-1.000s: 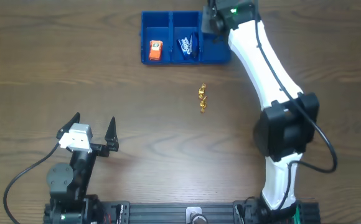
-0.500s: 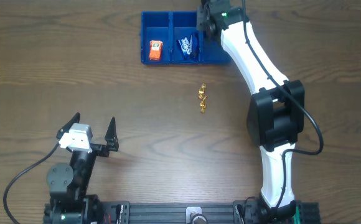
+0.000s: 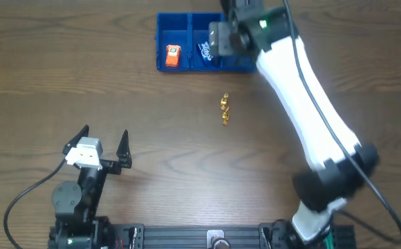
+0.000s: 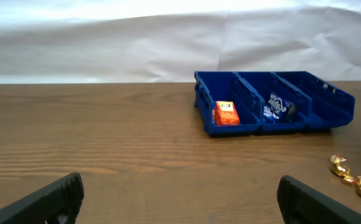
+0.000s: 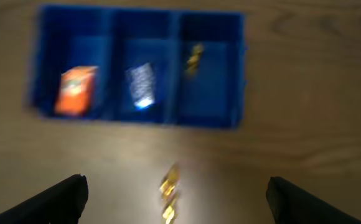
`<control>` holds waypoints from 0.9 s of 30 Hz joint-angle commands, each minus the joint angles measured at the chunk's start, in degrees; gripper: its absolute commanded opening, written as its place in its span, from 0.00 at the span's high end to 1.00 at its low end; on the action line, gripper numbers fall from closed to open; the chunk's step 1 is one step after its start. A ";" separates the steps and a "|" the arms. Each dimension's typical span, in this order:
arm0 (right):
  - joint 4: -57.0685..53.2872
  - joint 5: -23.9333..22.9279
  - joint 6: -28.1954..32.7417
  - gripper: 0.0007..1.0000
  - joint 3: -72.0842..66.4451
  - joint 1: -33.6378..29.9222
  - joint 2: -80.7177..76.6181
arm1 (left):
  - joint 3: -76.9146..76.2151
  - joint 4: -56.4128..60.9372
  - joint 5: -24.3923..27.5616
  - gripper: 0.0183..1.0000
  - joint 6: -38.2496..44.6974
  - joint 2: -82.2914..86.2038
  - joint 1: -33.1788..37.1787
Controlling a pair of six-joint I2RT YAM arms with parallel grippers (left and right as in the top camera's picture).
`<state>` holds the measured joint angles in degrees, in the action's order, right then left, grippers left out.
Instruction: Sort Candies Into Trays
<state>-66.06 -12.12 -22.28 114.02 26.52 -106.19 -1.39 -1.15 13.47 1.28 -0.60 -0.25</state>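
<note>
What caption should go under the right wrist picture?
Open right gripper views a blue tray holding an orange candy, blue candy and gold candy; loose gold candies lie on the table.

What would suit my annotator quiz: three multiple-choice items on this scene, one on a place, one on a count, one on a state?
1. The orange candy lies in the blue tray's: A) middle compartment B) end compartment C) neither, outside it
2. The tray's compartments number: A) two B) three C) five
3. The right gripper is: A) open, empty B) shut on a candy C) shut on the tray wall

1 B, it sits in an end bin; 2 B, two dividers make three bins; 3 A, its fingers stand apart, nothing between.
</note>
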 commanded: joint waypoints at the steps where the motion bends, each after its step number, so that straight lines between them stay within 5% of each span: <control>1: 1.84 2.05 -8.28 0.06 -16.35 3.87 -0.90 | 1.14 -1.81 1.36 0.00 -0.59 0.35 0.24; 4: 12.00 5.92 -9.22 0.07 -28.83 3.89 -1.03 | 1.14 -1.81 1.36 0.00 -0.59 0.35 0.24; 9: 20.76 5.99 -12.11 0.10 -40.61 3.89 -1.29 | 1.14 -1.81 1.36 0.00 -0.59 0.35 0.24; 19: 26.71 5.75 -12.72 0.14 -43.21 3.82 -5.73 | 1.14 -1.81 1.38 0.00 -0.59 0.35 0.24; 27: 27.02 4.26 -13.55 0.34 -43.19 3.82 -6.08 | 1.14 -1.81 1.38 0.00 -0.59 0.35 0.24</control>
<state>-39.16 -6.24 -34.98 71.20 30.57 -111.28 -1.39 -1.15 13.47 1.28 -0.60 -0.25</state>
